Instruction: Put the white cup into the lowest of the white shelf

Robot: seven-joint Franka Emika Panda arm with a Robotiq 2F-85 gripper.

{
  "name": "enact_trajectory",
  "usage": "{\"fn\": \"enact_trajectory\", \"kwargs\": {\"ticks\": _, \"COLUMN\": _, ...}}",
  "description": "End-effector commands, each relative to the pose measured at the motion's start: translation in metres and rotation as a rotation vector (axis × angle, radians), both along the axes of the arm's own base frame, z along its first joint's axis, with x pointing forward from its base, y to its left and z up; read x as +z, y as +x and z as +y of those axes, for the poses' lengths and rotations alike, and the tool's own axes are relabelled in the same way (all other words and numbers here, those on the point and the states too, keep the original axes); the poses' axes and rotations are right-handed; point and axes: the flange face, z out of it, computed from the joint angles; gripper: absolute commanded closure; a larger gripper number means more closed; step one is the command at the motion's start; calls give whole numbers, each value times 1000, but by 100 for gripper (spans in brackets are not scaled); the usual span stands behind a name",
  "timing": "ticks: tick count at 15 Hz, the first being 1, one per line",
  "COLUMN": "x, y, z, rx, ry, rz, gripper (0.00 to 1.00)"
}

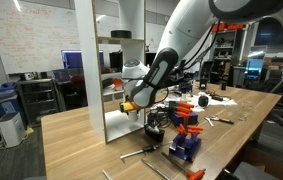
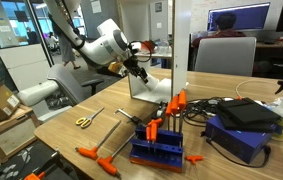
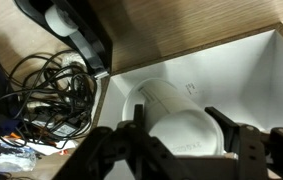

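In the wrist view the white cup (image 3: 181,120) lies between my gripper's (image 3: 179,145) two black fingers, which press on both its sides. The cup's round end faces the camera and its body points into the white shelf (image 3: 256,70). The cup sits over the white floor of the lowest compartment, just inside the side panel. In both exterior views the gripper (image 1: 131,104) (image 2: 140,69) reaches low into the tall white shelf (image 1: 89,70) (image 2: 181,45) near the tabletop. The cup shows below the hand there.
A tangle of black cables (image 3: 51,95) and a black round object (image 3: 76,30) lie beside the shelf. A blue rack with orange-handled tools (image 1: 186,135) (image 2: 161,140) stands nearby. Scissors (image 2: 84,120) and a dark box (image 2: 241,130) are on the wooden table (image 3: 181,25).
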Motion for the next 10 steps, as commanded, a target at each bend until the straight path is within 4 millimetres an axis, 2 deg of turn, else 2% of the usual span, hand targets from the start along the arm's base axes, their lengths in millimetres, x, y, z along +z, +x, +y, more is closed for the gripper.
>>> {"fn": "enact_trajectory", "kwargs": {"ticks": 1, "x": -36, "y": -5, "z": 4, "rx": 0, "ry": -21, "rz": -62, "gripper": 69}}
{"fn": "enact_trajectory", "kwargs": {"ticks": 5, "x": -74, "y": 1, "z": 8, "rx": 7, "ry": -47, "rz": -88, "gripper": 69}}
{"fn": "enact_trajectory", "kwargs": {"ticks": 10, "x": -88, "y": 19, "z": 10, "rx": 6, "ry": -87, "rz": -117, "gripper": 69}}
